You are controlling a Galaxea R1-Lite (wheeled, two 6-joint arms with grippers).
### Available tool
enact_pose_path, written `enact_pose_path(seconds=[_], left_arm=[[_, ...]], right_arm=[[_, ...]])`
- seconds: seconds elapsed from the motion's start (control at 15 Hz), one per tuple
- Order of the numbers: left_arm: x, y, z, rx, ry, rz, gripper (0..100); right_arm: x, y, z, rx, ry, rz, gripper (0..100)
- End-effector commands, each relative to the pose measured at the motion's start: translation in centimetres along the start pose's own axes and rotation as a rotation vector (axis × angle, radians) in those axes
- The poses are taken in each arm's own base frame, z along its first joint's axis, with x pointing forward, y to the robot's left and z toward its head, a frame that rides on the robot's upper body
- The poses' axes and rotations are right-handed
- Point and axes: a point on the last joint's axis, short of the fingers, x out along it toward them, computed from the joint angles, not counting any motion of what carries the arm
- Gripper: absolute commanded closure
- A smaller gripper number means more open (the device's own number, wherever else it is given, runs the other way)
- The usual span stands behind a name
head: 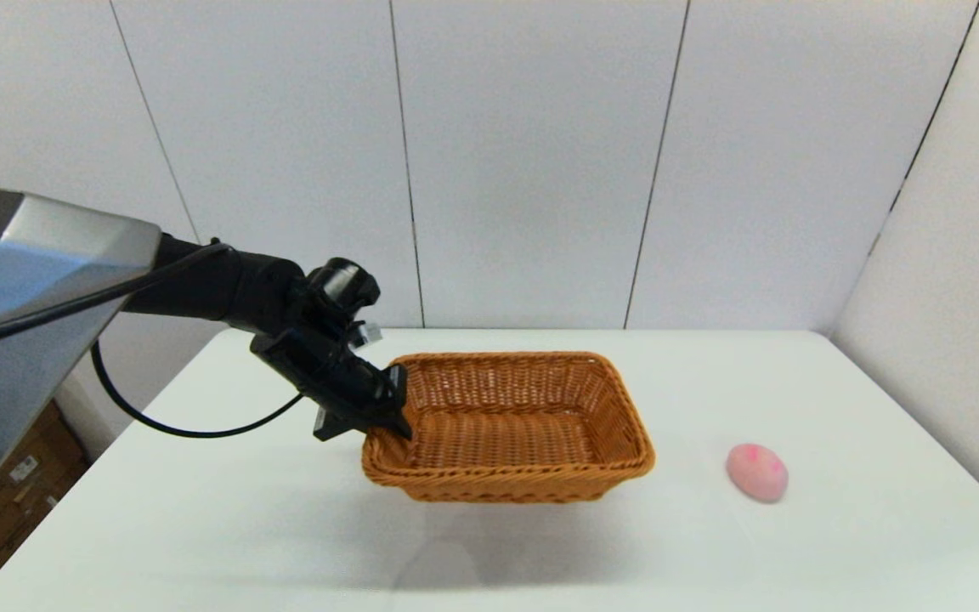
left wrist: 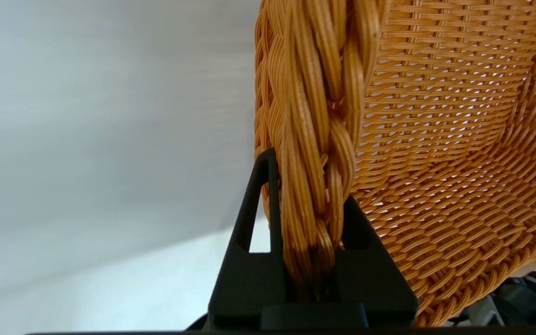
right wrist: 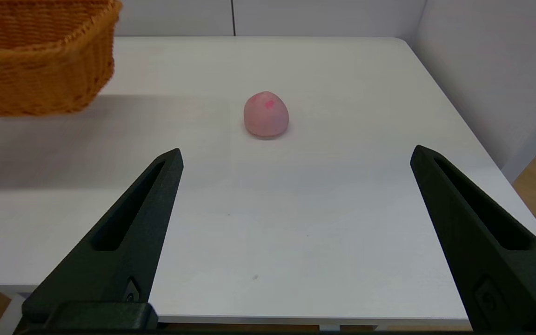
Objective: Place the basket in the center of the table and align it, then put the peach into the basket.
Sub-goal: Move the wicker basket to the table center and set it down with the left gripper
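Note:
The orange-brown wicker basket (head: 511, 425) hangs slightly above the white table (head: 200, 510), casting a shadow below. My left gripper (head: 396, 416) is shut on its left braided rim. In the left wrist view my left gripper (left wrist: 307, 186) has one finger on each side of the braid of the basket (left wrist: 435, 139). The pink peach (head: 757, 473) lies on the table to the basket's right, apart from it. My right gripper (right wrist: 297, 153) stands open and empty near the table's front edge, with the peach (right wrist: 266, 114) ahead of it and the basket (right wrist: 35, 56) off to one side.
White wall panels (head: 532, 170) close the table's far side and right side. A black cable (head: 175, 429) loops down from my left arm over the table's left edge. Cardboard boxes (head: 26, 463) sit on the floor at the left.

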Motion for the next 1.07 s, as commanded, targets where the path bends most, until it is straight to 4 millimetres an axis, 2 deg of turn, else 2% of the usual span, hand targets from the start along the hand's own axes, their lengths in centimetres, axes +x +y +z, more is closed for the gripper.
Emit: enact_pose_path(seconds=[0.07,0.67,0.73,1.07], left_arm=[[2.9,-0.2,0.0,0.011,0.047,0.044,100],[5.7,-1.6,-0.5,0.080,0.093,0.044,100],[6.0,-1.9,-0.6,0.089,0.096,0.042,0],[5.1,-2.4,-0.4,0.102,0.072,0.027,0]], right_arm=[[0.0,0.0,0.0,0.000,0.000,0.000,0],[0.0,0.0,0.0,0.000,0.000,0.000,0],[0.0,0.0,0.0,0.000,0.002,0.000,0],[0.0,0.0,0.0,0.000,0.002,0.000,0]])
